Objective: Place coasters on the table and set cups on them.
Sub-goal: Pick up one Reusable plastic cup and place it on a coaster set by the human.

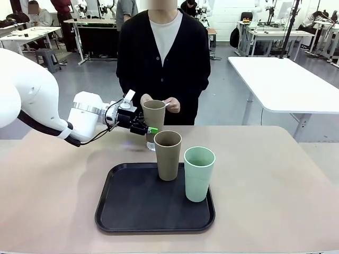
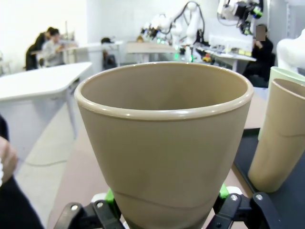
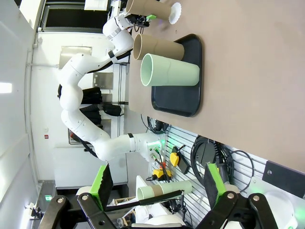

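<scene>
Tan cup upright, clamped near its base in left hand (right hand spread apart)

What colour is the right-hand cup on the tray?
The cup is pale mint green; the front view shows it best.

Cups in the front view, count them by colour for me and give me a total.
Tan-brown cups: 2, the far tan cup and the near tan cup
Mint green cups: 1, the mint green cup
Total: 3
</scene>
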`<state>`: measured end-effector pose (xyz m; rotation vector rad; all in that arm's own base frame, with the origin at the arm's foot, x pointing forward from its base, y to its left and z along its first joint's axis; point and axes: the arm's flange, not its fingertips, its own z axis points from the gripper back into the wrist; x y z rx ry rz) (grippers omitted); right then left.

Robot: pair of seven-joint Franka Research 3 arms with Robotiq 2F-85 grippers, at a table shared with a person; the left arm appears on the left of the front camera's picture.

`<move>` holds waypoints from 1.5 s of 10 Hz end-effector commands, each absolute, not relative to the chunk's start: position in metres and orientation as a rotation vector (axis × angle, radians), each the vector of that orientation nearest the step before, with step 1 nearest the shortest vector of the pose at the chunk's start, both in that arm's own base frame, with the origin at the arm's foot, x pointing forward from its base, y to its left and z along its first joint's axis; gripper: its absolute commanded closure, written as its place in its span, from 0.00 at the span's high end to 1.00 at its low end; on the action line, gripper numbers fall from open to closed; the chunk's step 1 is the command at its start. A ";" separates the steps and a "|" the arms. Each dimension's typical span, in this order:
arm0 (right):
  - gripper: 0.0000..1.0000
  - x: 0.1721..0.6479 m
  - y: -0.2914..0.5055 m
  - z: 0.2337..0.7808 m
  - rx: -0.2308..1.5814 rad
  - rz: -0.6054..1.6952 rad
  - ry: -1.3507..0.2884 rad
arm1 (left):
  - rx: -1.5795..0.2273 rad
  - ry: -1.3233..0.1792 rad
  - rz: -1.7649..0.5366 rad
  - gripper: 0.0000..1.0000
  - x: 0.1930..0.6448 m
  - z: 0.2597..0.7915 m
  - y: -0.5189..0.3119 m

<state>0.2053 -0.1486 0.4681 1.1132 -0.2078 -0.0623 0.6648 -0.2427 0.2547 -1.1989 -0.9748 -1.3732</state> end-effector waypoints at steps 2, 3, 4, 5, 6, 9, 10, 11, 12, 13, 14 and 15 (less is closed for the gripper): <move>1.00 0.206 -0.149 0.469 1.126 -0.049 -0.218 | -1.246 -0.961 -1.390 0.83 0.675 0.248 -0.254; 1.00 0.206 -0.149 0.469 1.126 -0.049 -0.218 | -1.249 -0.960 -1.387 0.83 0.677 0.245 -0.256; 1.00 0.206 -0.149 0.469 1.126 -0.049 -0.218 | -1.254 -0.962 -1.379 0.83 0.678 0.242 -0.256; 1.00 0.206 -0.149 0.469 1.126 -0.049 -0.218 | -1.253 -0.962 -1.377 0.83 0.678 0.241 -0.255; 1.00 0.206 -0.149 0.469 1.126 -0.049 -0.218 | -1.254 -0.962 -1.377 0.83 0.678 0.240 -0.255; 1.00 0.206 -0.149 0.469 1.126 -0.049 -0.218 | -1.265 -0.949 -1.372 0.83 0.678 0.232 -0.259; 1.00 0.206 -0.149 0.469 1.126 -0.049 -0.218 | -1.267 -0.941 -1.372 0.83 0.678 0.230 -0.259; 1.00 0.206 -0.149 0.469 1.126 -0.049 -0.218 | -1.265 -0.935 -1.373 0.83 0.678 0.228 -0.258; 1.00 0.206 -0.149 0.469 1.126 -0.049 -0.218 | -1.265 -0.932 -1.372 0.83 0.678 0.228 -0.257; 1.00 0.206 -0.149 0.469 1.126 -0.049 -0.218 | -1.264 -0.928 -1.375 0.83 0.677 0.227 -0.257; 1.00 0.206 -0.149 0.469 1.126 -0.049 -0.218 | -1.264 -0.926 -1.378 0.83 0.677 0.227 -0.257; 1.00 0.206 -0.149 0.469 1.126 -0.049 -0.218 | -1.260 -0.931 -1.386 0.83 0.677 0.226 -0.256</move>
